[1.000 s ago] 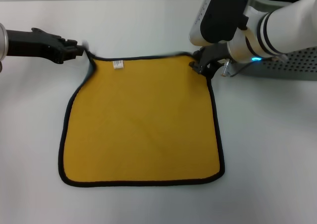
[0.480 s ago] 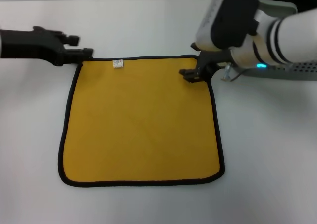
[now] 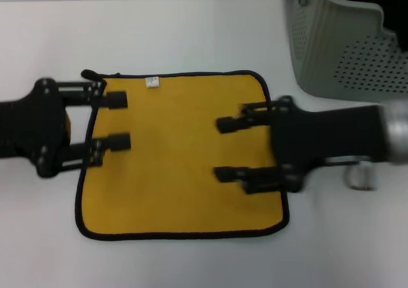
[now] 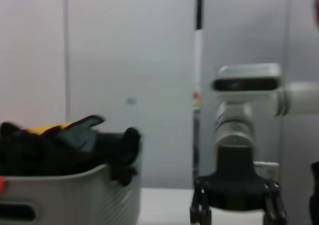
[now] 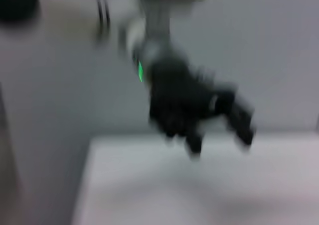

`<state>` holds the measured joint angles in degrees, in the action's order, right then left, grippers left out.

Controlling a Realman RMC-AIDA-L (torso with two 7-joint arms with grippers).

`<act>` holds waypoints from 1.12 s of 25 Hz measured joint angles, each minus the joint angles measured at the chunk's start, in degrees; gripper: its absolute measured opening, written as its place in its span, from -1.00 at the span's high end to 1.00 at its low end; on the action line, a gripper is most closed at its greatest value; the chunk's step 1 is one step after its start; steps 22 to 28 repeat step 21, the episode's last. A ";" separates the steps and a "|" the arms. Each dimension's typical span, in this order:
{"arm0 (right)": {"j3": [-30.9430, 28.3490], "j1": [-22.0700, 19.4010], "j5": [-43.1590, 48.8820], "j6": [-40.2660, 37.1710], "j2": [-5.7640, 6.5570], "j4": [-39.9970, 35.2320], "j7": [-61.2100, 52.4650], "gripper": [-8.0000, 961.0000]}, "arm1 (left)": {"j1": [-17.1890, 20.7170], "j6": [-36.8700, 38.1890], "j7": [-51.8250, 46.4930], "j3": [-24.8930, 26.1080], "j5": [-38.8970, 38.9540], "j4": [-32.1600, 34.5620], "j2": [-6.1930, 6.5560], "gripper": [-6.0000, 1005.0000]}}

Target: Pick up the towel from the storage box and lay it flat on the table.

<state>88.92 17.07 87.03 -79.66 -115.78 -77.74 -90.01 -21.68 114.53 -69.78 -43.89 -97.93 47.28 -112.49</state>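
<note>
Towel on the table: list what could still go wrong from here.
1. The towel lies flat, but both open tools, left tool and right tool, hang over it; a low pass could snag and wrinkle it.
2. Its far left corner looks slightly curled, so it may not be fully flat.
3. The storage box sits close beside the right arm; a swing might knock it.
</note>
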 joint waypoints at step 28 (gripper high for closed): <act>-13.53 7.81 -7.95 -18.79 -0.45 29.38 20.86 -0.42 | -1.57 2.00 2.40 -5.33 1.13 -5.27 1.04 -0.09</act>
